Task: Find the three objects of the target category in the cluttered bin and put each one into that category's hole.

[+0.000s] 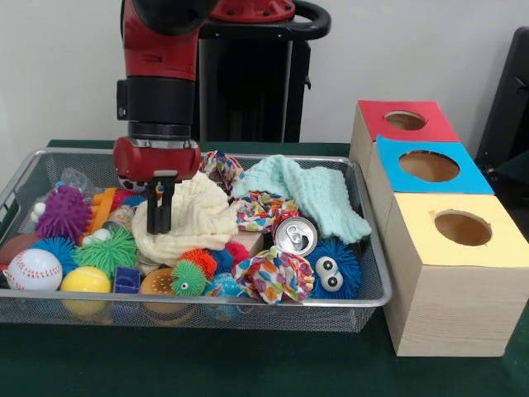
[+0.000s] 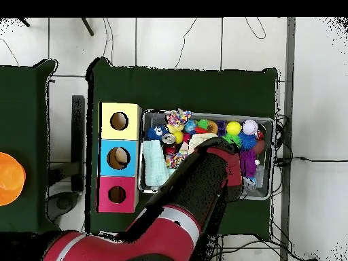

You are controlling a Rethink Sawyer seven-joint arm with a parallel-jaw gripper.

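The red and black arm's gripper (image 1: 159, 207) hung at the frame's left over the silver wire-mesh bin (image 1: 364, 299), its fingers narrow and empty, against a cream knitted cloth (image 1: 194, 217); the red-topped box's round hole (image 1: 405, 121) sat upper right

A dark green table (image 1: 248, 364) carries the bin (image 1: 248, 308), which sits directly beneath the gripper (image 1: 159, 225). Beside the bin, well off to the gripper's side, three pale wooden boxes (image 1: 446, 306) stand in a touching row.
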